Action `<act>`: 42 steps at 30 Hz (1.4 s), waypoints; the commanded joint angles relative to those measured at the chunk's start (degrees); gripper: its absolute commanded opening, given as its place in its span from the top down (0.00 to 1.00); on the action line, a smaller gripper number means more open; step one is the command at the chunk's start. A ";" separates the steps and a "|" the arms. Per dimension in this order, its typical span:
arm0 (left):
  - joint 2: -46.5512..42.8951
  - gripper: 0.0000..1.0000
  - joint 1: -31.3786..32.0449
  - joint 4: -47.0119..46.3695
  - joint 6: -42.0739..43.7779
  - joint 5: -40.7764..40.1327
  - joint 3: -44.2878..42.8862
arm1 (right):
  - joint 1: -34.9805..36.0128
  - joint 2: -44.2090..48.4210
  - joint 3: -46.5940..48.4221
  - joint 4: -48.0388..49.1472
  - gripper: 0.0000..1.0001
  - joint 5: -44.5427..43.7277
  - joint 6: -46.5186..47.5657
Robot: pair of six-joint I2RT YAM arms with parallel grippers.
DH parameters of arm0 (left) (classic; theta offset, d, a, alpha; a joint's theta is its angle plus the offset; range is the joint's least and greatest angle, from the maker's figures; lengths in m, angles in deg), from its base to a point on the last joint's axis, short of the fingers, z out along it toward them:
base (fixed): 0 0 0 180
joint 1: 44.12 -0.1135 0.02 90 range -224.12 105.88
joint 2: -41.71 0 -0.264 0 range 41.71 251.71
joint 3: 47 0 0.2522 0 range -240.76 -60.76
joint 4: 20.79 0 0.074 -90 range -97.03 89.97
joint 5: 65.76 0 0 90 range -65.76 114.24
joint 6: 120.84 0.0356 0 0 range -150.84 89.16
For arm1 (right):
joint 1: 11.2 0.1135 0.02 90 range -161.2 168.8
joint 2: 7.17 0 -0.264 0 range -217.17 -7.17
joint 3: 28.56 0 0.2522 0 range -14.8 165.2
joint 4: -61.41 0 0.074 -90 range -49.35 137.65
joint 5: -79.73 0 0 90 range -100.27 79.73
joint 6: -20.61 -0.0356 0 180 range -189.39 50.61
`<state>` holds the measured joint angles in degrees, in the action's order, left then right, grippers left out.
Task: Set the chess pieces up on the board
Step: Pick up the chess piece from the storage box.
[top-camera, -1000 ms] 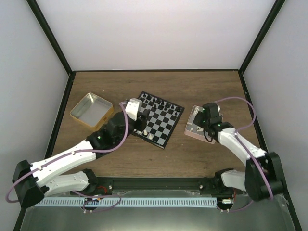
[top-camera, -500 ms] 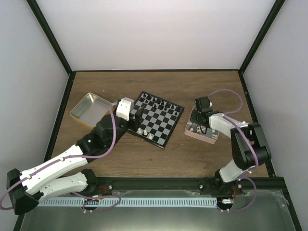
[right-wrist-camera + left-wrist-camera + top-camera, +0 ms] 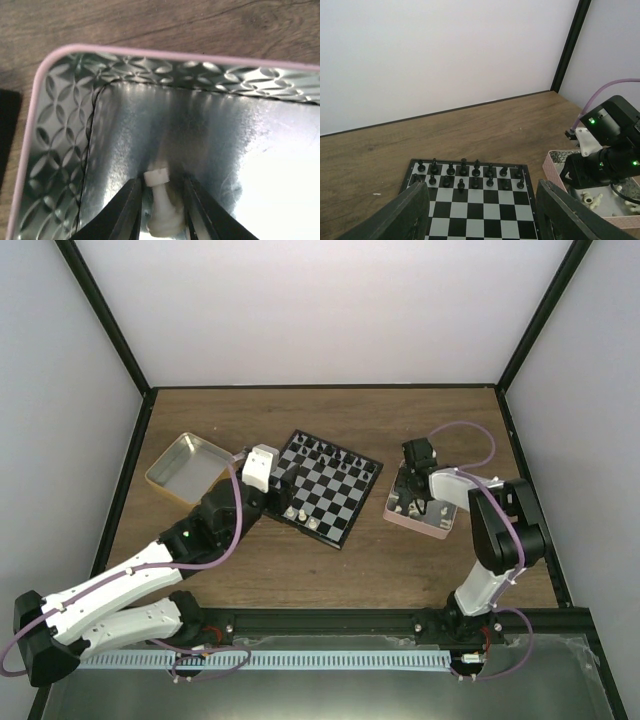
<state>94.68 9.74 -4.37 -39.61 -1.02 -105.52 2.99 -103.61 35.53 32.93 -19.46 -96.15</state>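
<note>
Task partly done. The board lay askew mid-desk. The black pieces filled its two far rows, and only a few cream pieces stood at the near edge. More lay in the pink tray, where the right fingers were parted around one cream piece. The left fingers were spread, empty, over the board.
</note>
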 commanded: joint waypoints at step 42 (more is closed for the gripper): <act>8.71 0.34 -15.98 1.62 -15.21 28.33 -4.01 | -0.46 27.65 -10.15 16.40 0.83 28.60 7.92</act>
<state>102.13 -1.58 -3.58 -48.38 12.77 -106.65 2.82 -81.04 27.27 41.74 -7.48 -90.84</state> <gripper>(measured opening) 0.655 0.182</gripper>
